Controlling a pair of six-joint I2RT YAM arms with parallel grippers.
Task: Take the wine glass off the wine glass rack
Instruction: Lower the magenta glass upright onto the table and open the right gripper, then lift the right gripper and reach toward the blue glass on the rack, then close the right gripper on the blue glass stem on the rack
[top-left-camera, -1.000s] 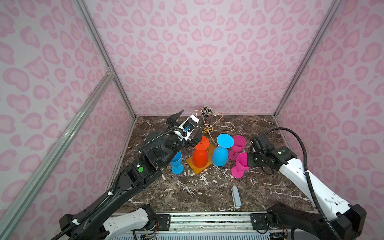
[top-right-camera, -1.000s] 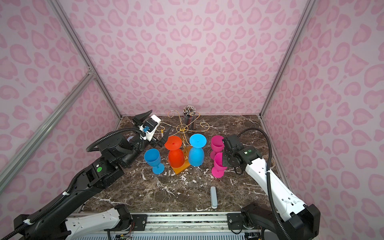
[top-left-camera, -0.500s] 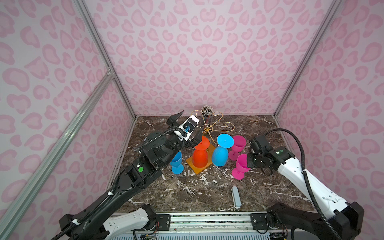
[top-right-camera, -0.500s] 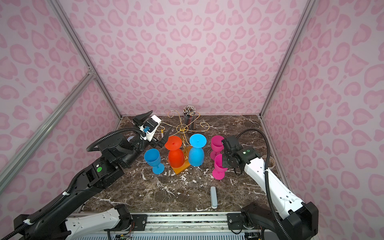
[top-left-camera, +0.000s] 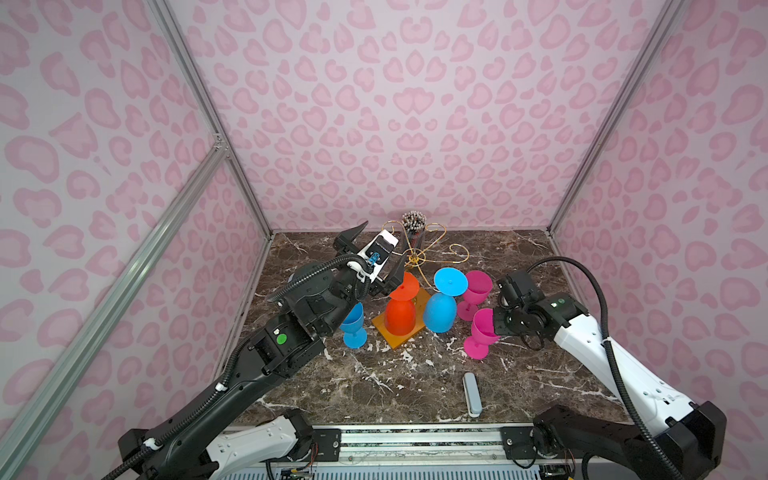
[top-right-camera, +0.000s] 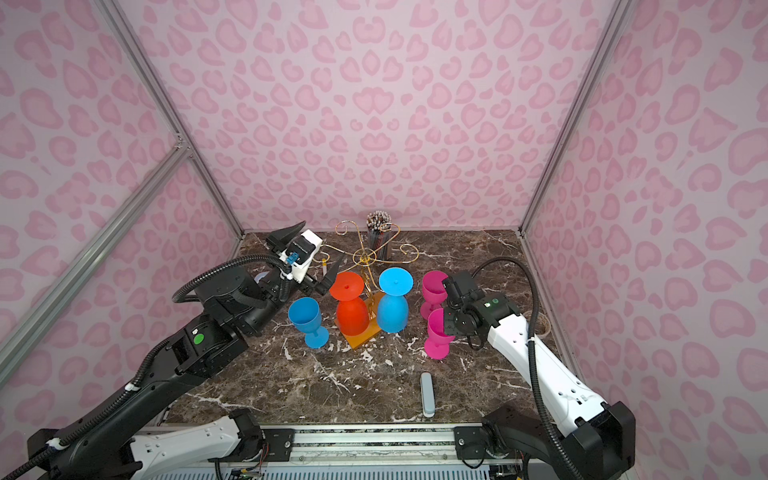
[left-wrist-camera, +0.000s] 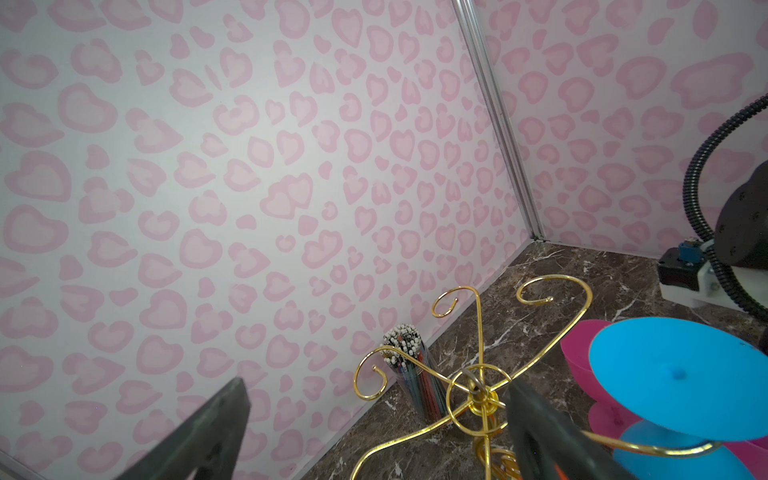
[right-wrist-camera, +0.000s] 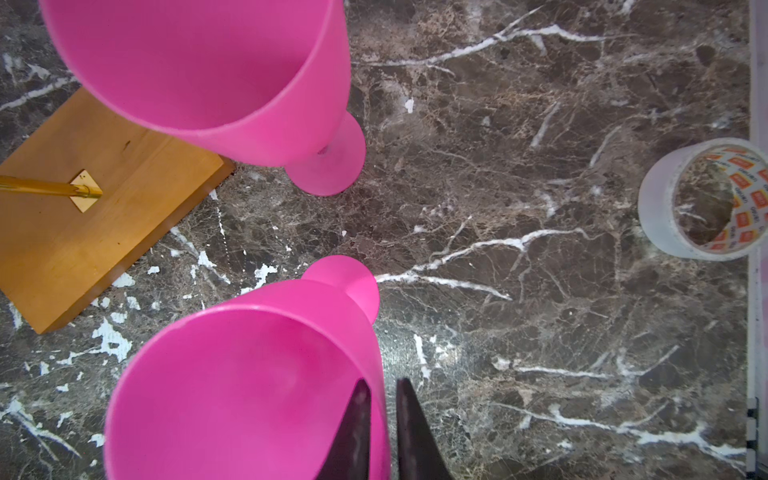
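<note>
Our right gripper (right-wrist-camera: 381, 380) straddles the rim of the near pink glass (right-wrist-camera: 232, 395), one finger inside the bowl and one outside. The view is too tight for us to tell whether they pinch the wall or stand free of it. That glass stands foot-down on the marble table (right-wrist-camera: 540, 291), off the rack (top-right-camera: 365, 258) and near its wooden base (right-wrist-camera: 83, 232), with a second pink glass (right-wrist-camera: 199, 62) beyond it. On the rack we see an orange glass (top-left-camera: 400, 313) and a blue glass (top-left-camera: 439, 311) hanging upside down. Our left gripper (left-wrist-camera: 376, 399) is spread wide and empty beside the rack's hub.
</note>
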